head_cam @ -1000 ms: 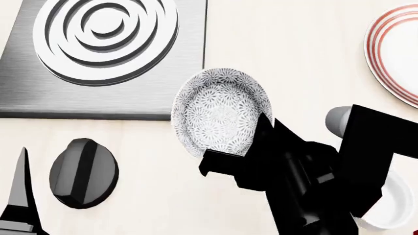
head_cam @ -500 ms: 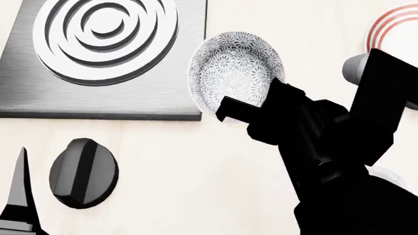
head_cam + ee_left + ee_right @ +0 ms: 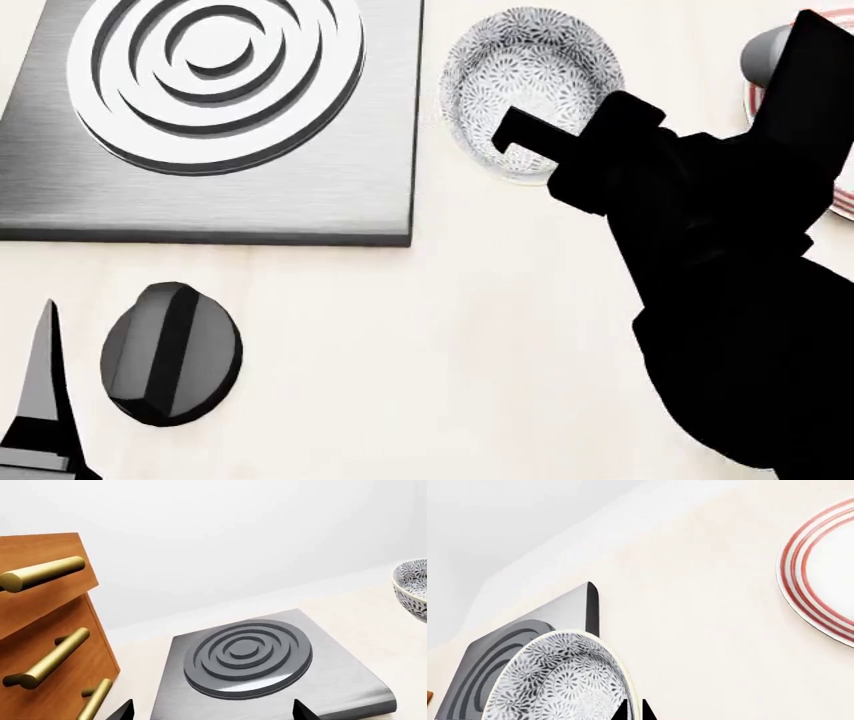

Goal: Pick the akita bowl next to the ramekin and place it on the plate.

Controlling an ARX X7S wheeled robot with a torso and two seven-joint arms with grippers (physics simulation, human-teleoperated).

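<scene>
Pale counter [image 3: 441,330] w/ hob [image 3: 214,120], plate [image 3: 827,575]

Pale cream countertop [image 3: 441,330], steel burner plate [image 3: 214,110] at 10 o'clock, wooden drawers [image 3: 47,645], brass handles [image 3: 47,657], plain white wall [image 3: 233,540]

Kitchen: stove burner [image 3: 214,70], knob [image 3: 171,352], wooden drawers [image 3: 47,645].

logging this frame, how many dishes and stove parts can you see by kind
patterned bowl: 1
red-ringed plate: 1
burner plate: 1
black knob: 1
total: 4
The bowl sits in the right pincer; no ramekin shows now.
</scene>
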